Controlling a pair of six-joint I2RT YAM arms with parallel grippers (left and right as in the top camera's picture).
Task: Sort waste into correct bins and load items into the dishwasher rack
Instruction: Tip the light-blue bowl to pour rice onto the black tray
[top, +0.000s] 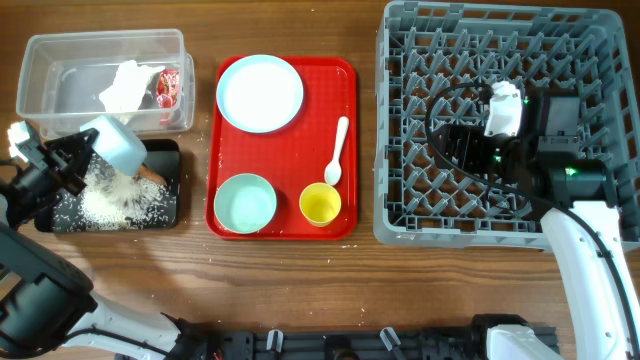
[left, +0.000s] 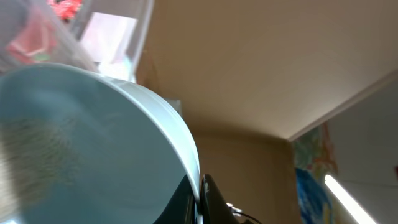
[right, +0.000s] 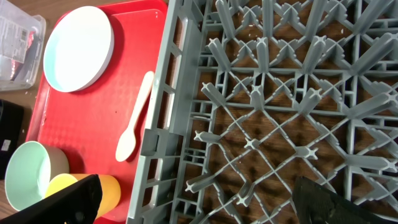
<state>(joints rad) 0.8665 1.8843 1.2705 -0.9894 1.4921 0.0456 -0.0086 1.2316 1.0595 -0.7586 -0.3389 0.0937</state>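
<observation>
My left gripper (top: 85, 160) is shut on the rim of the pale blue bowl (top: 118, 143), which is tipped over the black tray (top: 60, 215). White rice grains (top: 115, 200) lie heaped there beside a brown scrap (top: 152, 175). In the left wrist view the bowl (left: 93, 143) fills the lower left of the frame, its rim pinched in my left gripper (left: 200, 199). The clear tub (top: 40, 70) holds the napkin (top: 125, 85) and the wrapper (top: 167, 87). My right gripper (top: 440, 135) hangs open and empty over the dishwasher rack (top: 400, 200). In the right wrist view my right gripper (right: 196, 205) spreads wide above the rack (right: 280, 124).
The red tray (top: 345, 150) between bins and rack carries the plate (top: 260, 92), the white spoon (top: 336, 152), the mint bowl (top: 245, 203) and the yellow cup (top: 320, 205). The rack's upright pegs rise under the right arm.
</observation>
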